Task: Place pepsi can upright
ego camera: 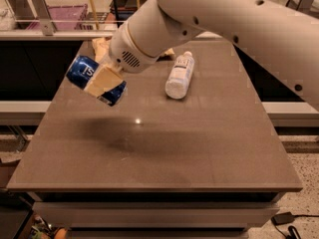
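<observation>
Camera view: your gripper (103, 82) is clamped on the pepsi can (81, 71), held tilted above the table (199, 148) toward 10 o'clock. A water bottle (179, 75) lies at 1 o'clock.

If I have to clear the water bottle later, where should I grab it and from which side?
Grip the bottle across its labelled middle, from straight above: it lies on its side, cap pointing away, so close across its width. The gripper is busy, shut on the can, tilted above the table's left side.

Gripper (103, 82) over left table (199, 148) hides pepsi can (80, 71) middle; arm (224, 19) cropped.
</observation>
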Tool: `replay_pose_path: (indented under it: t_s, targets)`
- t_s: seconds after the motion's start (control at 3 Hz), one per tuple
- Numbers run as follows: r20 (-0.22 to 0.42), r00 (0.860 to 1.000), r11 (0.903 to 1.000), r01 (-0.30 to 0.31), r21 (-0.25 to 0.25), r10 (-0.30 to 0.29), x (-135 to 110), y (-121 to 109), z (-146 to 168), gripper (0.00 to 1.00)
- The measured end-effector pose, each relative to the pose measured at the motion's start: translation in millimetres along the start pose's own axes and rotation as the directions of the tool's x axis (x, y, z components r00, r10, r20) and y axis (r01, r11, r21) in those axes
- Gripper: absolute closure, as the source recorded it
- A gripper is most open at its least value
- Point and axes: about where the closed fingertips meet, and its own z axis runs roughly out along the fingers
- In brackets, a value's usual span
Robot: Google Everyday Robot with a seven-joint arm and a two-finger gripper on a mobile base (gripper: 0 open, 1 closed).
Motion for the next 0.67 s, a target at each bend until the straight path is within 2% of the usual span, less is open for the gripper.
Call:
replay_pose_path:
  t_s: [0.33, 0.67]
  targets:
    - [0.074, 0.997, 0.9999, -0.015, 0.005, 0.014, -0.8, 6.3, -4.4, 1.0]
    - [0.117, 0.992, 0.999, -0.044, 0.012, 0.042, 0.5, 7.1, -1.4, 1.0]
